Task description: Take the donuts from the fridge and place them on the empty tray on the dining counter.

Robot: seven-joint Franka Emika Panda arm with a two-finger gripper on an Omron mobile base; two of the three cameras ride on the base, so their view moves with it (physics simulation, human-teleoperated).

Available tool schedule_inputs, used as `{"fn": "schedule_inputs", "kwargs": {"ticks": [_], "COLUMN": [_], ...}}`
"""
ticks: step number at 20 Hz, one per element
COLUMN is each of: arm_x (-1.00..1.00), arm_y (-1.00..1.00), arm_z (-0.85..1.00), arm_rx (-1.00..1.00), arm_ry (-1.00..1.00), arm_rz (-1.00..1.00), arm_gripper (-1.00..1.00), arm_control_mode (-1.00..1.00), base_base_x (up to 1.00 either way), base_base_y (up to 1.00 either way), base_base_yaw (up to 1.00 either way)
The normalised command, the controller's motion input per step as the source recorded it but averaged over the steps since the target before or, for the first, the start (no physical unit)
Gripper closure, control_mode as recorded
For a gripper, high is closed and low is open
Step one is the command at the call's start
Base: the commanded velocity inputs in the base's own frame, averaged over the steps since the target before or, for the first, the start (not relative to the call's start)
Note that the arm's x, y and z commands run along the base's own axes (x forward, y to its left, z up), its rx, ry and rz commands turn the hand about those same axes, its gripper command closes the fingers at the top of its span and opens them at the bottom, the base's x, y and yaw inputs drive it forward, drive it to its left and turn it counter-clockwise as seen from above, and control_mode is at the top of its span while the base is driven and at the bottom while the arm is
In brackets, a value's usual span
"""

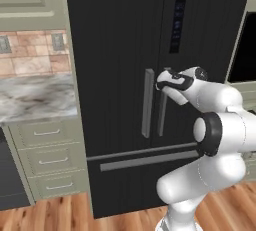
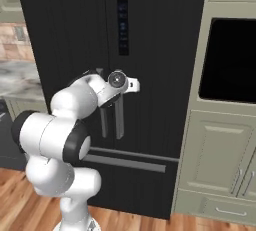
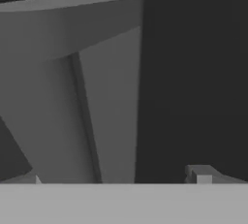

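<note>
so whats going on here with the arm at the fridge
The white robot arm has its pincer up at the grey vertical bar handles of the tall black French-door fridge, whose doors are shut. In the hand view the pincer stands open, with a handle bar close in front, between its fingertips. Nothing is gripped, and the fridge is yet to be opened.

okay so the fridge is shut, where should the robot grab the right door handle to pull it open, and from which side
Grip the right door handle of the fridge on its upper stretch, near where the open tool is. It is a slim vertical bar standing off the door, so come straight from the front, with one finger on each side of it.
</note>
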Motion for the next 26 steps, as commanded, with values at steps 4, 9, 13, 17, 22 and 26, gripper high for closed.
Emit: {"fn": "schedule_inputs", "kwargs": {"ticks": [4, 9, 13, 17, 22, 26], "arm_x": [0.84, 0.02, -1.0, -1.0, -1.0, -1.0], "arm_y": [0.0, 0.0, -0.33, -0.78, -0.89, -0.98], "arm_z": [-0.32, -0.01, 0.0, 0.0, 0.0, 0.0], "arm_rx": [0.0, 0.0, 0.02, 0.07, 0.05, 0.05], "arm_ry": [-0.03, 0.02, 0.01, 0.07, 0.04, 0.0], "arm_rz": [0.0, 0.0, -0.03, -0.03, -0.03, -0.03], "arm_gripper": [-1.0, 1.0, 1.0, 1.0, 1.0, 1.0], "arm_control_mode": [-1.0, -1.0, -1.0, -1.0, -1.0, -1.0], "base_base_x": [0.0, 0.0, 0.0, 0.0, 0.0, 0.0], "base_base_y": [0.0, 0.0, 0.0, 0.0, 0.0, 0.0], "base_base_yaw": [0.0, 0.0, 0.0, 0.0, 0.0, 0.0]}}
